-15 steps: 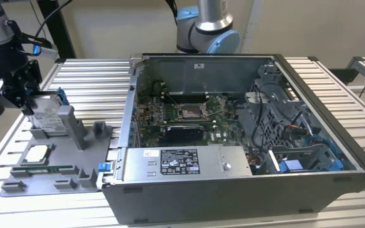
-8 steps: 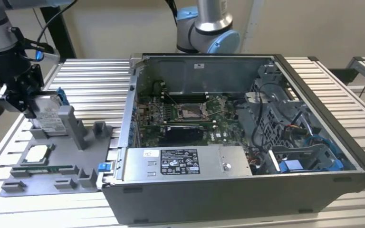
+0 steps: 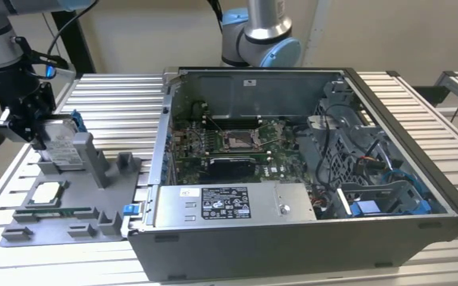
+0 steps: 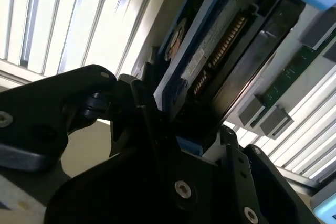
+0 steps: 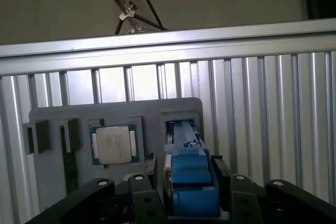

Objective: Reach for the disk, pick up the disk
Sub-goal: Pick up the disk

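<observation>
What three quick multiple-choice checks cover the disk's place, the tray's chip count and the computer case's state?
1. Silver rectangular metal disk in blue plastic bracket: A inside the case; B standing in the grey plastic tray; C on the floor.
2. Square silver processor chips on the tray: A one; B two; C three.
3. Grey metal computer case: A closed; B open; C upside down.
Key: B, it stands in the tray's slot at the gripper; A, one chip lies there; B, its motherboard shows.
</observation>
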`<state>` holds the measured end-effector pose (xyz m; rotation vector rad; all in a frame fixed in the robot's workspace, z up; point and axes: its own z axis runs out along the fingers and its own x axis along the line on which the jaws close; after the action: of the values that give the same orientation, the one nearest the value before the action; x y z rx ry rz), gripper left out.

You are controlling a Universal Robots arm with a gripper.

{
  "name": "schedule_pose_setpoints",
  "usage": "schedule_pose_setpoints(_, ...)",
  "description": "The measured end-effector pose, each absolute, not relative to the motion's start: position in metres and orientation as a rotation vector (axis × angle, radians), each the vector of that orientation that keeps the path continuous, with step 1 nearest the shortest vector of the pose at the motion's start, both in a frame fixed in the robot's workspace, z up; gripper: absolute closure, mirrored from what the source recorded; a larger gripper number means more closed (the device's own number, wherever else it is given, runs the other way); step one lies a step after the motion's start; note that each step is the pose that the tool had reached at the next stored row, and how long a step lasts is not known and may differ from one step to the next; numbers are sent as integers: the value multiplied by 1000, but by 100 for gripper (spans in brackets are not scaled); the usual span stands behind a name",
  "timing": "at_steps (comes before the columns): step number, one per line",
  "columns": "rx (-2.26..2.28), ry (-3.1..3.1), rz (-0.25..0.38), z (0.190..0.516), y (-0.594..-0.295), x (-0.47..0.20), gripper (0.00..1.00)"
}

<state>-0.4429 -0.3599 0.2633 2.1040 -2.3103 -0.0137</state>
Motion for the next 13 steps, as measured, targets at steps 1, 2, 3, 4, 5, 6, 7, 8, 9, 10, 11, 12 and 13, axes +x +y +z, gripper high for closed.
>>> schedule_pose_setpoints(1, 2104, -2310, -14, 263, -360, -443, 100)
schedule_pose_setpoints(2, 2104, -2310, -14, 263, -360, -443, 100)
schedule_pose_setpoints(3, 2104, -2310, -14, 263, -360, -443, 100)
schedule_pose_setpoints(4, 2104, -2310, -14, 263, -360, -443, 100)
schedule_pose_setpoints(5, 2104, -2310, -14, 263, -360, -443, 100)
schedule_pose_setpoints(6, 2104, -2310, -14, 263, -360, -443, 100)
schedule_pose_setpoints(7, 2104, -2310, -14, 263, -360, -443, 100)
schedule_pose_setpoints(8, 2104, -2310, -14, 263, -360, -443, 100)
schedule_pose_setpoints(9, 2104, -2310, -14, 263, -360, -443, 100)
schedule_pose_setpoints(10, 2104, -2310, -14, 263, -360, -443, 100)
schedule_pose_setpoints(11, 2104, -2310, -14, 263, -360, -443, 100)
schedule_pose_setpoints(12, 2104, -2310, -14, 263, -360, -443, 100)
schedule_pose_setpoints(13, 2104, -2310, -14, 263, -360, -443, 100)
